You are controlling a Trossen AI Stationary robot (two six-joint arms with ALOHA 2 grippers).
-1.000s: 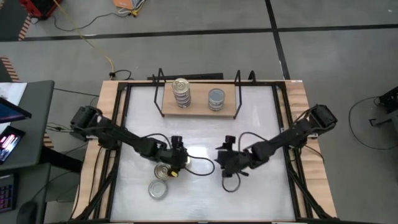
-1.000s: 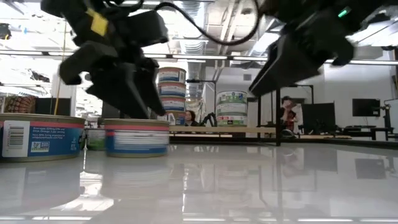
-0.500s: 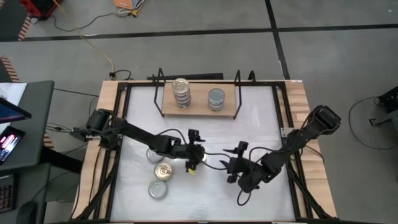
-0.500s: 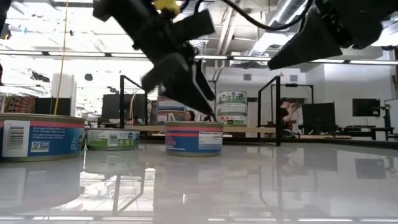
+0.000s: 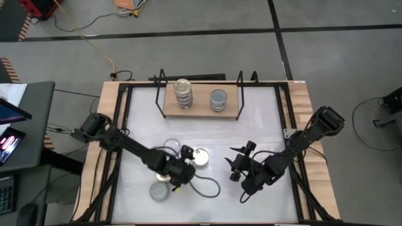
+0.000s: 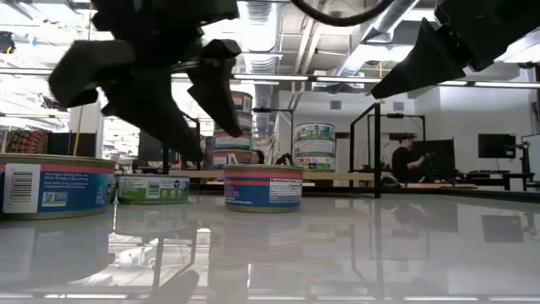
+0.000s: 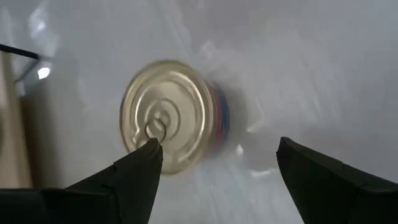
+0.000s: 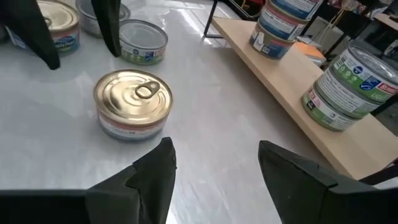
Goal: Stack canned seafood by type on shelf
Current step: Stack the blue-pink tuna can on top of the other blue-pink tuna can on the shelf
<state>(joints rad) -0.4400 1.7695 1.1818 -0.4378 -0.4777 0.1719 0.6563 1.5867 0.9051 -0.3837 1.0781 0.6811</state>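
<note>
Now the left claw [image 5: 186, 164] hangs open by a gold tin [image 5: 200, 157] mid-bench; next, close on it, carry to the shelf [image 5: 200, 107] at twelve o'clock. Right claw [image 5: 240, 164] open, waiting.

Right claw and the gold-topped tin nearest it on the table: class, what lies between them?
Nothing. In the right wrist view, only bare white tabletop separates the open right claw from the gold-topped tin; the high view agrees.

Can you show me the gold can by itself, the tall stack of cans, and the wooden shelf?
gold can [image 8: 133, 99], right wrist view, on its lid.
tall stack of cans [image 5: 183, 93], high view, top can's lid.
wooden shelf [image 5: 201, 108], high view, bare board between stacks.
</note>
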